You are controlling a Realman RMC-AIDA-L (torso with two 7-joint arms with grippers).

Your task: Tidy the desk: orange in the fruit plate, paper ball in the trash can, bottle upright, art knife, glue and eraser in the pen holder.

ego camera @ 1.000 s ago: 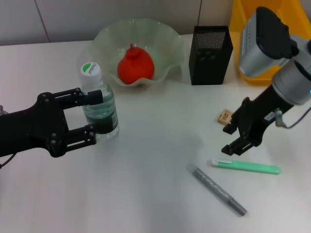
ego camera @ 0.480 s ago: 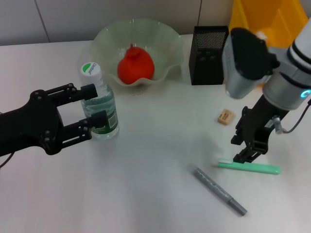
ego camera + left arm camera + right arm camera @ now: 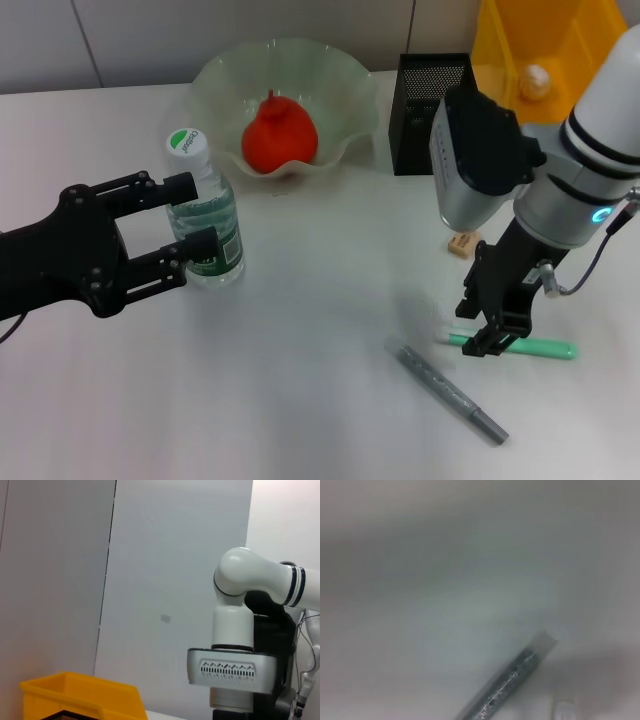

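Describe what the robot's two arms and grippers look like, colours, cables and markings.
The left gripper is matte black with two straight parallel fingers. The right gripper is black too, on a white and silver arm with dark bands, a glowing blue ring and a thin grey cable.

You see that the matte black left gripper (image 3: pixel 193 235) has two straight flat fingers with small screws, fixed on a black angular wrist block. The black right gripper (image 3: pixel 497 333) hangs from a black link under a glossy white rounded arm with dark rings and a small blue-lit ring. A silver-grey boxy housing (image 3: pixel 470 160) with a black top and a row of vent slots sits on that arm. A thin grey cable (image 3: pixel 592 262) loops beside it.
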